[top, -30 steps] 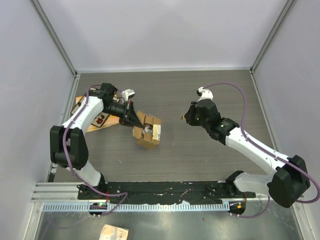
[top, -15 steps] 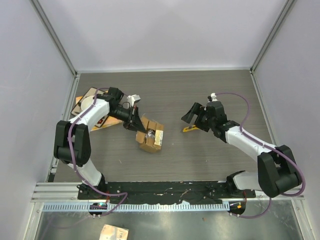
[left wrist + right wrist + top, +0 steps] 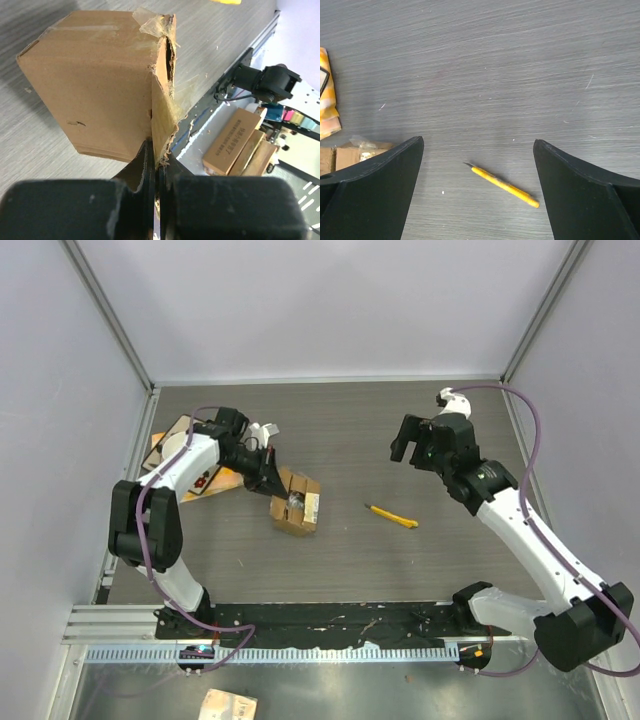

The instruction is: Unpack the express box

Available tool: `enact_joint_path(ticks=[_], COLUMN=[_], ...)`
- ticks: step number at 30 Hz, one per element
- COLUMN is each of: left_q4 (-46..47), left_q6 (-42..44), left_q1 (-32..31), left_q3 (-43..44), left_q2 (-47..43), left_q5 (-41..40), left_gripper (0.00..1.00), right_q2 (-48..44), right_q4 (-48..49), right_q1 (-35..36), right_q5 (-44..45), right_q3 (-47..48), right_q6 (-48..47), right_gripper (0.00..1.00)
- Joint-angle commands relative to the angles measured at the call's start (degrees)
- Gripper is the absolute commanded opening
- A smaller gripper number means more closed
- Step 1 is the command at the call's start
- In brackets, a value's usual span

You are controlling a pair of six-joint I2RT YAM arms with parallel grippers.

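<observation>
The express box (image 3: 297, 504) is a small brown cardboard parcel left of the table's middle, its top flaps parted and something pale inside. My left gripper (image 3: 269, 480) is at its left side, shut on a torn flap edge. The left wrist view shows the box (image 3: 95, 85) close up, with the ragged, taped flap (image 3: 161, 127) pinched between the shut fingers of the left gripper (image 3: 158, 151). My right gripper (image 3: 409, 447) is raised over the right half of the table, open and holding nothing. Its own view shows the right gripper (image 3: 478, 142) with fingers wide apart above bare table.
A yellow utility knife (image 3: 391, 516) lies loose on the table right of the box, also seen as the knife (image 3: 505, 186) between the right fingers from above. A flat brown-and-orange card (image 3: 180, 455) lies at the far left. Cardboard packs (image 3: 240, 142) sit beyond the front rail.
My right gripper has opened and let go of the yellow knife, which now lies on the table, and that arm has lifted away to the back right. The left gripper kept its hold on the flap.
</observation>
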Motion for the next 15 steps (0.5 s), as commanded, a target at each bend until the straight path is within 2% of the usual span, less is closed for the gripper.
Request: enact_joint_path(ticks=[1,3,4,8,15], left_q4=[-1.61,-1.79,-1.88,-1.62,0.75], left_q6=[2.32,2.50,2.67,3.03,0.48], left_q1=[-1.46,-2.25,-2.60,-4.63,-5.07], left_q3=[3.49,3.84,4.36,4.81,2.96], left_q2=[-1.80,-2.15,-2.59,-3.74,-6.28], left_q5=[-3.31,-3.83,-4.10,-7.61,-11.84], left_gripper=[0.00,0.00,0.00,0.00,0.00], right_q2=[-3.11,-1.11,0.65,8.91,17.27], right_q4=[0.47,1.97,1.63,4.17,5.58], right_q1=[4.37,10.00,16.20,27.74,35.15], right_q5=[-0.45,1.54,2.77,7.26,11.91], right_q3=[-0.69,-1.58,-1.06,1.40,5.01], right_q6=[-4.10,-4.36,-4.18,-1.82,3.81], right_gripper=[0.98,0.98,0.98,0.97,0.80])
